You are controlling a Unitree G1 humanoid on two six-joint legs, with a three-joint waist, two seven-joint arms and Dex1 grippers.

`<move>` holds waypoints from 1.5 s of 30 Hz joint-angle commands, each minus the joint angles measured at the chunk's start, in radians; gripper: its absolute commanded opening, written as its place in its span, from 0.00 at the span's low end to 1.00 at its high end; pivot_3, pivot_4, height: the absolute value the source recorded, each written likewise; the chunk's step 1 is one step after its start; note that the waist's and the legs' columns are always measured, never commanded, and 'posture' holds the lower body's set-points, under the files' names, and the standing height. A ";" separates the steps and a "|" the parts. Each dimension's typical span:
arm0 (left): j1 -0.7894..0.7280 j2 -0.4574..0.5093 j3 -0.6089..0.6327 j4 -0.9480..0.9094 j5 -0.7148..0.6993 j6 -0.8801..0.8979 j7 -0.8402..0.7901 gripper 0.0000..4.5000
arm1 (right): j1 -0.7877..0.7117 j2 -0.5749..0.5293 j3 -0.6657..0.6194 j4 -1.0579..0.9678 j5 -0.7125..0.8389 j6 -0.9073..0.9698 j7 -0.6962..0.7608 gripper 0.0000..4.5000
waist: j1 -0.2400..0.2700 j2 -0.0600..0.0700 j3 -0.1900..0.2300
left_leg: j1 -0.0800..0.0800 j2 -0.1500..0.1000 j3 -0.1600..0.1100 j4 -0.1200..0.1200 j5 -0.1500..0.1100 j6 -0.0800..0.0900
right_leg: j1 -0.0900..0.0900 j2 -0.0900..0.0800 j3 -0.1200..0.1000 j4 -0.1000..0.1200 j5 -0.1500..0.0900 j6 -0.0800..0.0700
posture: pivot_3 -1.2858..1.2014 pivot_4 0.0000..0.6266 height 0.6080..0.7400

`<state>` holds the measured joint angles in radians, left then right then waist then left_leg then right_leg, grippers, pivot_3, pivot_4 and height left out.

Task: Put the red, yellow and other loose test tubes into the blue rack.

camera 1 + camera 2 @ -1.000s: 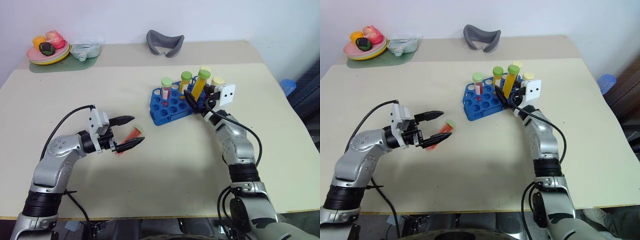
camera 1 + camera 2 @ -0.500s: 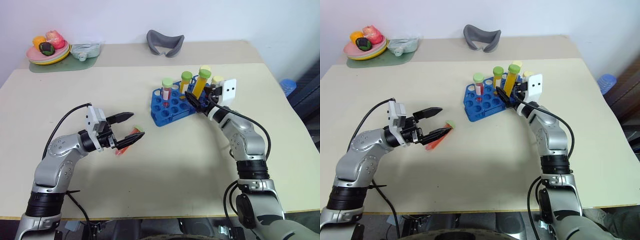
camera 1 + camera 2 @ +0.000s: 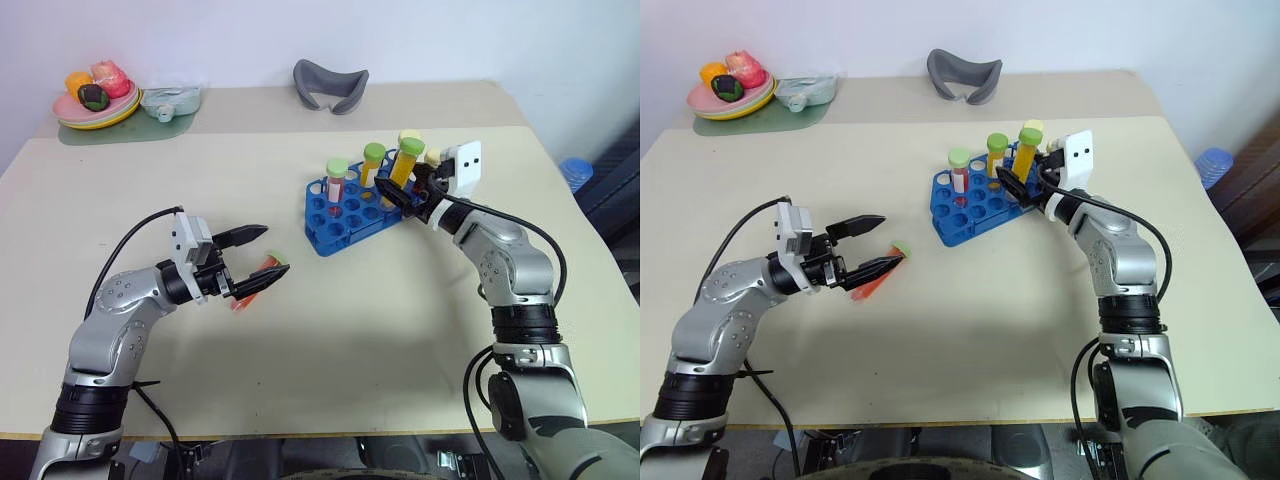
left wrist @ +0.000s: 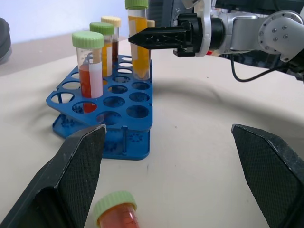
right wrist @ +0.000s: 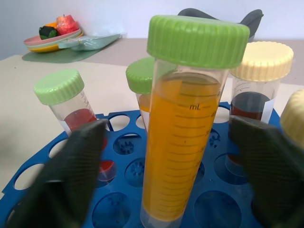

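A red-orange tube with a pale green cap (image 3: 260, 272) lies on the table. My left gripper (image 3: 262, 258) hovers over it, open, one finger on each side; the cap (image 4: 114, 205) shows low between the fingers (image 4: 78, 171). The blue rack (image 3: 340, 222) stands right of centre and holds several capped tubes, among them a red one (image 3: 335, 180) and a tall yellow tube with a green cap (image 3: 405, 162). My right gripper (image 3: 388, 192) reaches level into the rack from the right. Its fingers (image 5: 71, 175) stand either side of the yellow tube (image 5: 185, 137), with a gap on both sides.
A plate of toy fruit (image 3: 95, 105) and a green mat with a clear bag (image 3: 170, 100) sit at the back left. A grey curved object (image 3: 330, 85) lies at the back centre. A blue-capped bottle (image 3: 577, 170) stands beyond the table's right edge.
The right arm's elbow has swung outward to the right and its fingers have drawn closer around the yellow tube. The left gripper and the lying tube have stayed put.
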<state>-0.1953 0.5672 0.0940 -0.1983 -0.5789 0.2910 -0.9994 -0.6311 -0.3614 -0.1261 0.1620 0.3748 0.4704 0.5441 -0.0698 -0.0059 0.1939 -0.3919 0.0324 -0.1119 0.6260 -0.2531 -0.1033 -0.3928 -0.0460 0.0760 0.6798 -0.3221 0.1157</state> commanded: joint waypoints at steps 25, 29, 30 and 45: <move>0.004 0.006 0.017 -0.035 -0.001 -0.014 0.009 0.97 | 0.090 0.115 -0.048 -0.089 0.003 -0.201 -0.077 0.16 | 0.000 0.000 0.000 | 0.000 0.000 0.000 -0.001 0.000 0.000 | 0.000 0.000 0.000 0.000 0.000 0.000 | 0.52 0.24 1.00; 0.000 0.008 0.018 -0.033 -0.001 -0.014 0.009 0.97 | 0.131 0.138 -0.032 -0.089 -0.024 -0.272 -0.092 0.16 | 0.000 0.000 0.000 | 0.000 0.000 0.000 -0.001 0.000 0.000 | 0.000 0.000 0.000 -0.001 0.000 0.000 | 0.52 0.24 1.00; -0.001 0.009 0.018 -0.033 -0.001 -0.014 0.009 0.97 | 0.136 0.144 -0.031 -0.088 -0.025 -0.280 -0.096 0.16 | 0.000 0.000 0.000 | 0.000 0.000 0.000 -0.001 0.000 0.000 | 0.000 0.000 0.000 -0.001 0.000 0.000 | 0.52 0.24 1.00; -0.003 0.014 0.021 -0.035 0.000 -0.015 0.008 0.97 | 0.188 0.163 0.051 -0.101 -0.102 -0.376 -0.111 0.16 | 0.000 0.000 0.000 | 0.000 0.000 0.000 -0.002 0.000 0.000 | -0.001 0.000 0.000 -0.001 0.000 0.000 | 0.52 0.24 1.00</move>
<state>-0.1904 0.5698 0.0939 -0.2111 -0.5784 0.2910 -0.9925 -0.4418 -0.1997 -0.0896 0.1126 0.2810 0.1247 0.4221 -0.0702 -0.0060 0.1940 -0.3919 0.0325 -0.1118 0.6243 -0.2531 -0.1034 -0.3934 -0.0460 0.0761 0.6792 -0.3222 0.1157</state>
